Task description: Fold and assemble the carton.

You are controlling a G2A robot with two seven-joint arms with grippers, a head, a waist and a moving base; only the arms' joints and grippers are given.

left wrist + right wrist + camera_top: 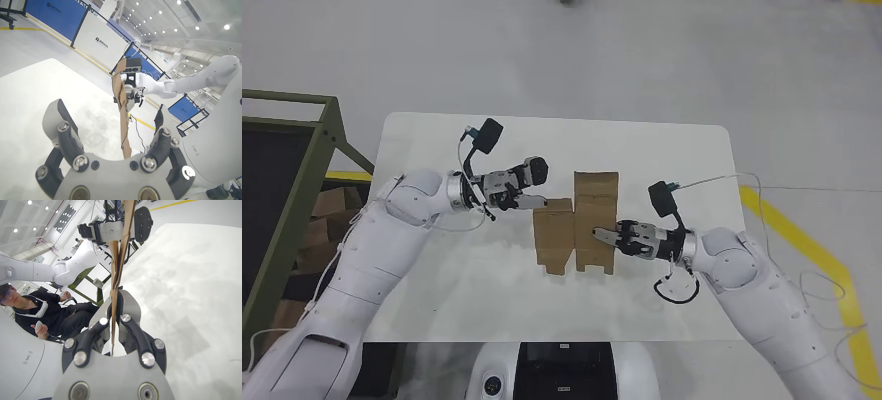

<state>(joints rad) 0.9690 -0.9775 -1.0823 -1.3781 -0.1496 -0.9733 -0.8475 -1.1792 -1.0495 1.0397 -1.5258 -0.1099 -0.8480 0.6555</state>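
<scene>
Cardboard carton [575, 222] over the table's [442, 140] centre: our right gripper [114, 294] pinches it, left gripper [109, 108] gapes wide (we should close squarely on the free edge).

carton [575, 222] is showing plain brown | counter [442, 290] is showing white | left pincer [109, 108] is showing grey and black | floor stripe [802, 240] is showing yellow | rack [332, 125] is showing olive green
</scene>
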